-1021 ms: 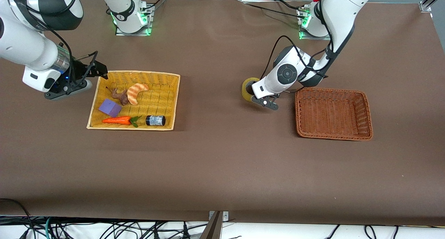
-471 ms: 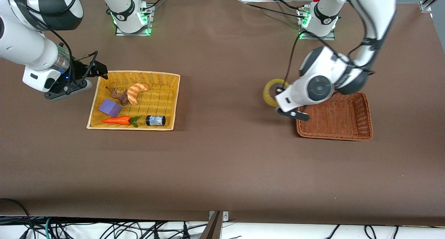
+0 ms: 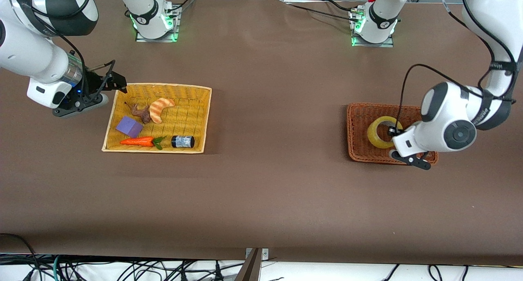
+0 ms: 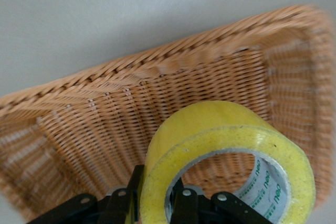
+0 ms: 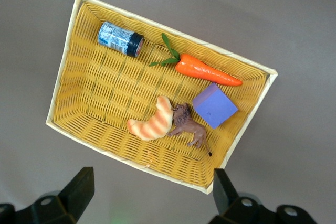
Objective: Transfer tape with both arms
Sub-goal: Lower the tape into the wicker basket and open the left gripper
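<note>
Left gripper (image 3: 393, 130) is up over the brown basket (image 3: 425, 158) at the left arm's end of the table, clamped on the tape (image 3: 376, 134). Front view shows the roll held above the basket floor, ring face turned toward the camera, but the wrist body hides the grip. Left wrist view fills that in: fingers (image 4: 185, 207) pinch the tape (image 4: 220, 129) wall, one inside the hole and one outside, with the brown basket (image 4: 100, 103) weave below; printed lettering on the core shows only here.

Right gripper (image 3: 109, 81) waits over the table just beside the yellow basket (image 3: 204, 121), at the corner away from the front camera; jaws spread wide, nothing held. Right wrist view looks down between its fingertips (image 5: 79, 190) into the yellow basket (image 5: 68, 66): jar (image 5: 121, 39), carrot (image 5: 207, 71), purple block (image 5: 214, 105), croissant (image 5: 152, 121), toy lion (image 5: 190, 125). Croissant and lion touch, clearer here than in front view.
</note>
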Robot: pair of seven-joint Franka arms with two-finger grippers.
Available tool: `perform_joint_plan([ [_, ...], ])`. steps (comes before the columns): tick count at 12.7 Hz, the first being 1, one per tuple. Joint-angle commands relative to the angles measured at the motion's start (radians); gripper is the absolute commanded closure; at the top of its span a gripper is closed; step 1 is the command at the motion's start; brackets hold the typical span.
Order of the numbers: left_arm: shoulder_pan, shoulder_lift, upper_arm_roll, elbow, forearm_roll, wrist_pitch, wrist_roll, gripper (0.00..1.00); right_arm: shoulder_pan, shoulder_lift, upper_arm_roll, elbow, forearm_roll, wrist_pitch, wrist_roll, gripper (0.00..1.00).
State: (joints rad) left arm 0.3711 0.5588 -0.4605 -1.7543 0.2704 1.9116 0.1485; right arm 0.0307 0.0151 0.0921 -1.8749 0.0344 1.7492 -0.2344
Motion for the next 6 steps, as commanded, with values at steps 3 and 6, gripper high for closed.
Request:
perform_joint_plan([
  [3,-0.018,0.01,-0.023,-0.073,0.053,0.104,0.005,0.01,-0.002,-0.032,0.001,-0.033,-0.001,0.013,-0.011,0.0],
  [6,-0.006,-0.155,-0.085,-0.041,-0.027,0.02,-0.01,0.0,-0.002,-0.032,0.001,-0.03,-0.002,0.013,-0.013,0.0],
])
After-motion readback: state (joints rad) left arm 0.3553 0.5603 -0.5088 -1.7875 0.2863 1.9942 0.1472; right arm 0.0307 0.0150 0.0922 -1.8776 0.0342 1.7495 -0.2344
